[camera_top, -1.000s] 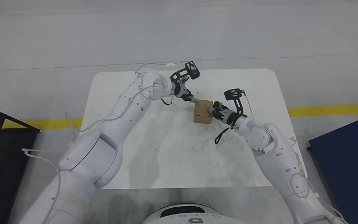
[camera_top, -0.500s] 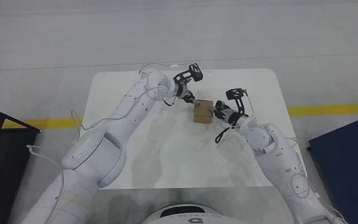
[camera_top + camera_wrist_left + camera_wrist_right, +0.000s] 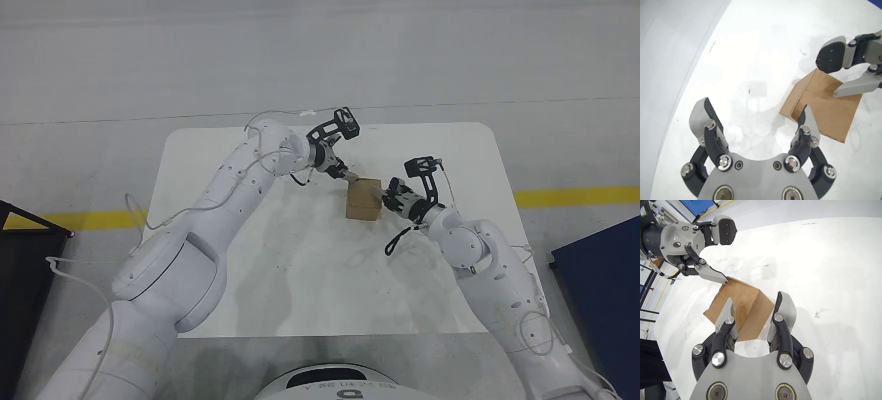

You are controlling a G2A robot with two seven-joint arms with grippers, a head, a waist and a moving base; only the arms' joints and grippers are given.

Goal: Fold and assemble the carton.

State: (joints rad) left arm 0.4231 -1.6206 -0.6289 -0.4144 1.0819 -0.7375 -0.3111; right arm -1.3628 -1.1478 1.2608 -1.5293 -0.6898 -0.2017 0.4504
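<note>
While the carton point(image 3: 362, 199) sits on the far half of the white table point(image 3: 300, 270), directly between the two arms, the left gripper point(image 3: 756, 104), fingers spread wide, meets it with only one fingertip at an upper corner. The right gripper point(image 3: 754, 296), also spread, straddles the opposite corner, one finger over the top face and the other beside a side wall. It looks better placed to steady the box, whose sides appear near equal.
</note>
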